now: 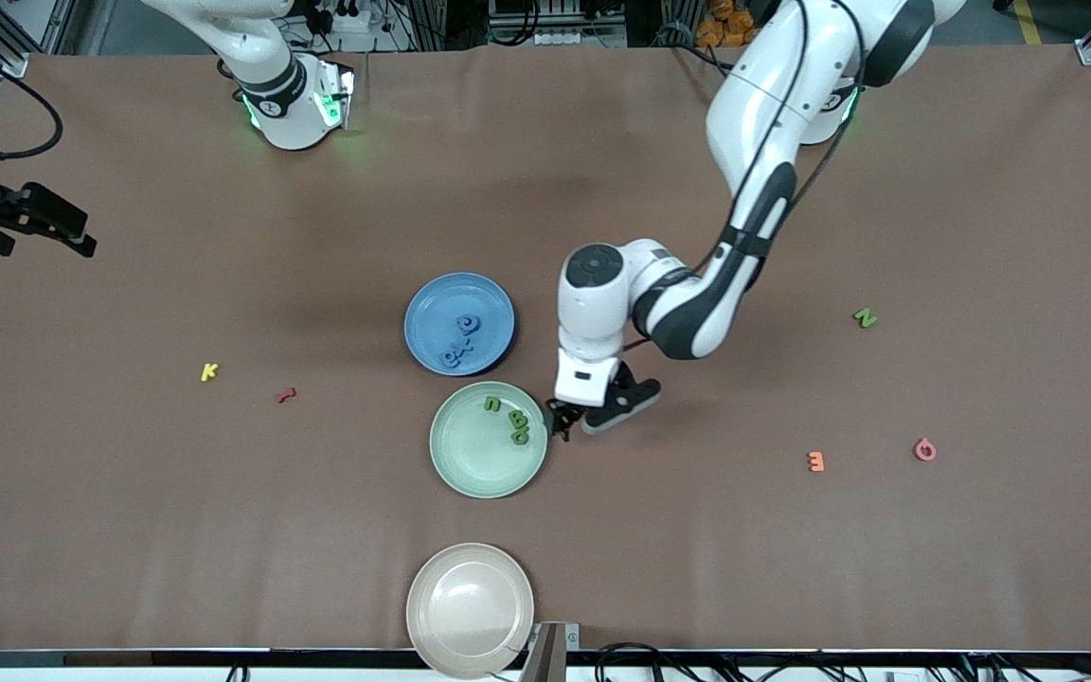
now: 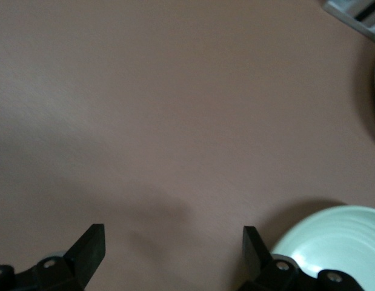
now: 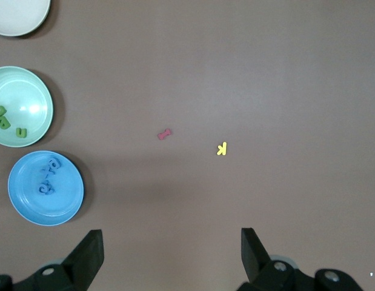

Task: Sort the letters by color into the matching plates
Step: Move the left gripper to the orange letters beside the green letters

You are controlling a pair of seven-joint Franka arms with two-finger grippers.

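Observation:
The blue plate (image 1: 441, 305) holds several blue letters (image 1: 462, 343). Nearer the front camera, the mint green plate (image 1: 479, 457) holds green letters (image 1: 518, 426). My left gripper (image 1: 562, 420) hangs open and empty just off the green plate's rim, toward the left arm's end; the left wrist view shows bare table between its fingers (image 2: 174, 233) and the green plate (image 2: 332, 233) at one side. My right gripper (image 3: 172, 239) is open and empty, high over the table. From there I see the blue plate (image 3: 60, 206), the green plate (image 3: 29, 91), a yellow K (image 3: 221, 148) and a red letter (image 3: 165, 134).
Loose on the table lie a green N (image 1: 865, 318), an orange letter (image 1: 815, 461) and a pink O (image 1: 925, 450) toward the left arm's end, and the yellow K (image 1: 209, 371) and red letter (image 1: 286, 395) toward the right arm's end. A beige plate (image 1: 470, 597) sits at the front edge.

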